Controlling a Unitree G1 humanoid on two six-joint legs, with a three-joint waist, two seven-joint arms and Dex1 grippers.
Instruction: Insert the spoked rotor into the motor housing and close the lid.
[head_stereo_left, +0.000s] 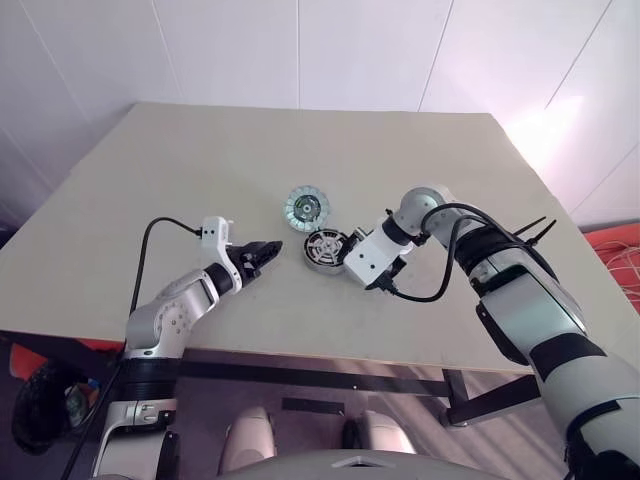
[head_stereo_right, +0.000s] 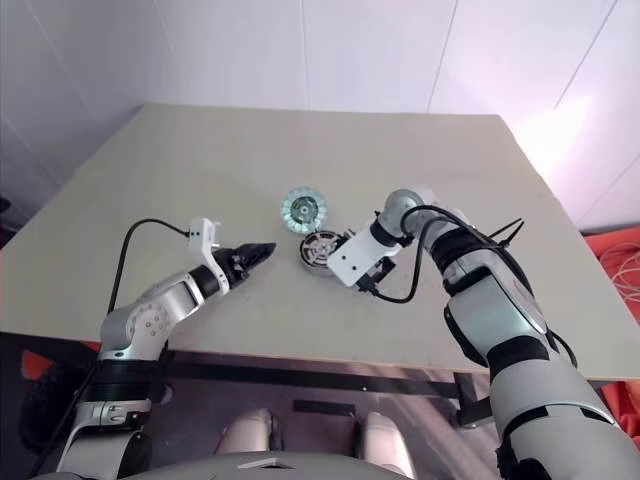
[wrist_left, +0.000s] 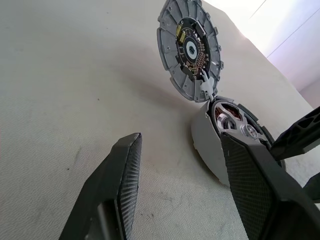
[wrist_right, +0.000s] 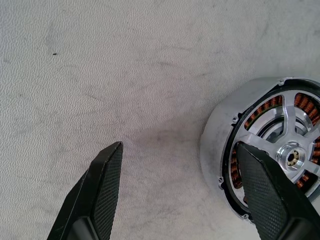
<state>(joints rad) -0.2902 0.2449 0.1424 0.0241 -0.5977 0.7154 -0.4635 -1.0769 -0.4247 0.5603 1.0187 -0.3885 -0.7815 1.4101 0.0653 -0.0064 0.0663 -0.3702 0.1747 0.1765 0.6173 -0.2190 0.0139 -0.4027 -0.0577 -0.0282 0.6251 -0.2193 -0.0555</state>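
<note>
The motor housing (wrist_right: 260, 150) sits near the middle of the pale counter (head_stereo_left: 200, 180). The spoked rotor (wrist_right: 287, 145) is already inside it — its shiny spokes and hub lie over the copper windings. The lid (head_stereo_left: 306, 207) stands tipped up at the housing's back edge, joined to it, with its round segmented face up.

The right claw (wrist_right: 180, 185) points down at the counter right beside the housing. Its two black fingers stand wide apart and hold nothing; one finger (wrist_right: 265, 190) hangs over the housing's edge, the other (wrist_right: 102, 185) over bare counter.

The left claw (head_stereo_left: 262, 255) hovers low on the other side of the housing, a little way off, pointing toward it. Its fingers are partly spread — nothing is between them.
</note>
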